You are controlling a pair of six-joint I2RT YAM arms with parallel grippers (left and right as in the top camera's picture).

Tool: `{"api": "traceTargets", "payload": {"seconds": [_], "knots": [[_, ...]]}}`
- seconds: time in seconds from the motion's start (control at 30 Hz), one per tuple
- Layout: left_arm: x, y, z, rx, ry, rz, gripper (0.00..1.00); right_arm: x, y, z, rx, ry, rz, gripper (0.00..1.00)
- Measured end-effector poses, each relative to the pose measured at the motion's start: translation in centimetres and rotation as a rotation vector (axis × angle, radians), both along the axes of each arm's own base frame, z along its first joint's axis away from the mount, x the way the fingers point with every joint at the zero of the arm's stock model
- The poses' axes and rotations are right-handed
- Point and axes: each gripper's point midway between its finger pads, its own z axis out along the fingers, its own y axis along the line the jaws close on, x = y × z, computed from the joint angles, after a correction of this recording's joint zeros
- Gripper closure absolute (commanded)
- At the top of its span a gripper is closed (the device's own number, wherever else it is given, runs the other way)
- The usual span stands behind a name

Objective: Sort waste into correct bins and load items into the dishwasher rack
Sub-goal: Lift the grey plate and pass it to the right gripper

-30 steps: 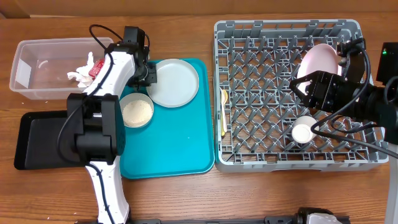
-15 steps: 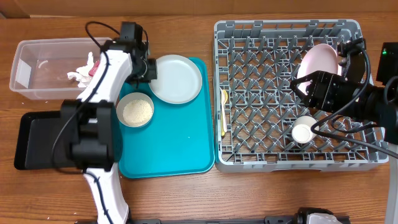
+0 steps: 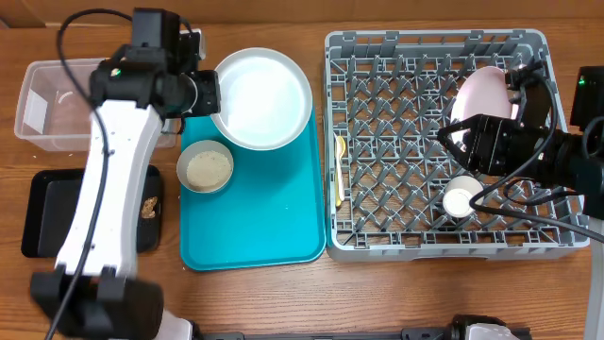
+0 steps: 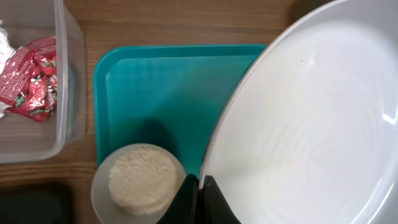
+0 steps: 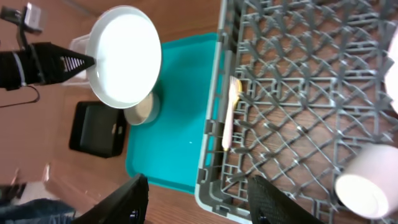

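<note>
Left hand [image 3: 208, 94] grips the grey plate [image 3: 261, 97] by its near rim, raised for the dishwasher rack [image 3: 425, 57] to its right; right hand [image 5: 199, 202] hangs open.

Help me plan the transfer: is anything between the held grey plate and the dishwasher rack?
Nothing visible does. The grey plate, in the left gripper, hangs just left of the dishwasher rack; only the teal tray's far end lies beneath.

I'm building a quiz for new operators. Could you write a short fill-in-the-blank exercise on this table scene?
The left hand holds the grey plate over the ____ tray.
The brown scrap lies in the ____ bin.
The white cup rests inside the grey ____.
Missing words: teal; black; rack.
</note>
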Motion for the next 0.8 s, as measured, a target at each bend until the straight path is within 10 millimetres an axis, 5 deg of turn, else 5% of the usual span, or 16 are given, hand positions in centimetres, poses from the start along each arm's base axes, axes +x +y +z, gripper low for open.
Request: {"api": "traceTargets", "payload": {"seconds": [0.2,0.33,0.6,0.8], "knots": [[-4.4,-2.0,7.5,-0.108,-0.162,-0.088,0.96,0.3,2.2,1.0,0.084,-0.067,0.159,0.44],[-7.1,-3.8,10.6,-0.137,-0.237,-0.158,0.96,1.4,4.1,1.7,0.139,-0.127,0.267,0.43],[-9.7,-8.6,11.1,-0.162,-0.233,-0.314,0.96,1.2,9.7,2.4,0.174,-0.208,0.491,0.48],[-10.0,-9.1,11.0,-0.149,-0.230,-0.328,0.96,1.3,10.7,1.9,0.171,-0.202,0.522,0.65]]}}
